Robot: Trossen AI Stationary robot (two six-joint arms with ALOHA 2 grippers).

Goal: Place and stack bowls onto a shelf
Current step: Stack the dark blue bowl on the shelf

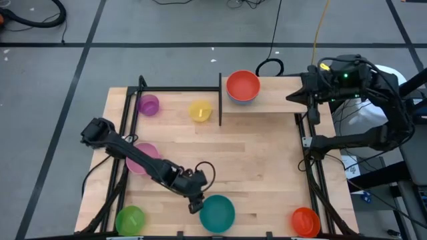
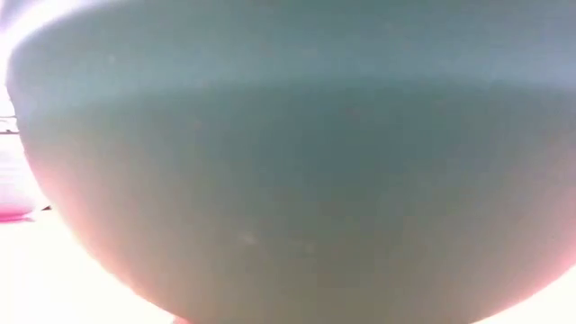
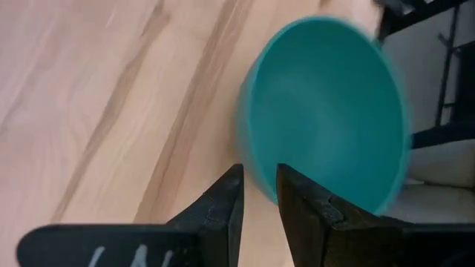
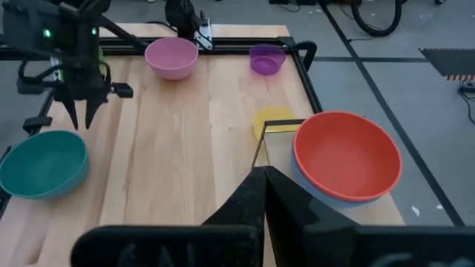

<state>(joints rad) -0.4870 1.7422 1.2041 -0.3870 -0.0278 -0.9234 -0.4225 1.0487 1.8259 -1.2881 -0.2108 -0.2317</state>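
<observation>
The left claw (image 1: pixel 195 206) hangs just beside the teal bowl (image 1: pixel 217 213), its fingers a little apart and holding nothing. The right claw (image 4: pixel 263 178) is clenched shut near the shelf (image 1: pixel 280 97), where the red bowl (image 1: pixel 243 86) sits in a blue one. The teal bowl could slide off the table (image 1: pixel 253 167), because it sits near the edge.

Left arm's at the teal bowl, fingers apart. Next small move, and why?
Probably ease the left gripper forward so its fingers straddle the teal bowl's near rim, then close. In the left wrist view the fingers stand slightly apart just short of the rim, gripping nothing. The right gripper waits shut by the shelf.
</observation>
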